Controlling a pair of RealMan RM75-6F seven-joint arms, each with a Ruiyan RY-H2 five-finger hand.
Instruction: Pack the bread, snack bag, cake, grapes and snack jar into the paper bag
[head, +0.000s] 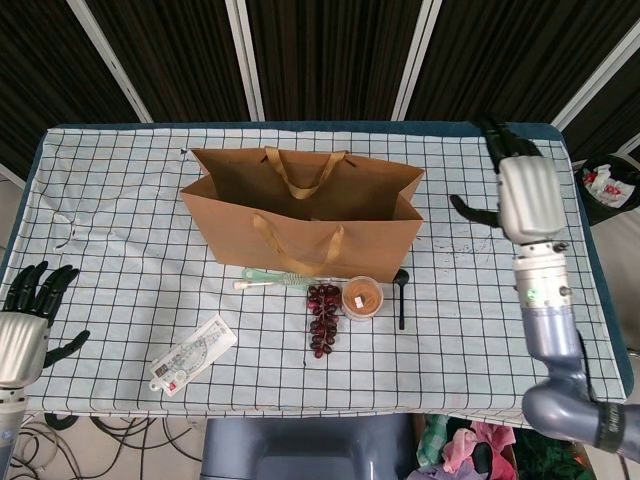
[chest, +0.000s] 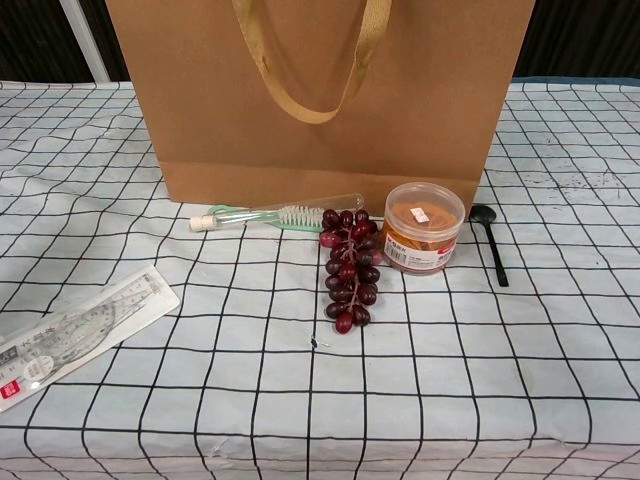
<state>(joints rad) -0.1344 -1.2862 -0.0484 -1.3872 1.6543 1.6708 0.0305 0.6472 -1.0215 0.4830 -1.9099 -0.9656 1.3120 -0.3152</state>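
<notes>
Left hand (head: 22, 325) seen at near left table edge, fingers spread, nothing held. Packaged protractor set (head: 192, 354) laid flat near left on checked tablecloth (head: 120, 230). Grapes (head: 322, 316) found at centre, snack jar (head: 361, 297) just right of them, touching. Black spoon (head: 400, 295) right of jar. Toothbrush in clear tube (head: 272, 279) placed along bag's near side. Paper bag (head: 305, 215) stood upright, open. Right hand (head: 522, 192) raised far right, well apart from bag, fingers apart, empty.
</notes>
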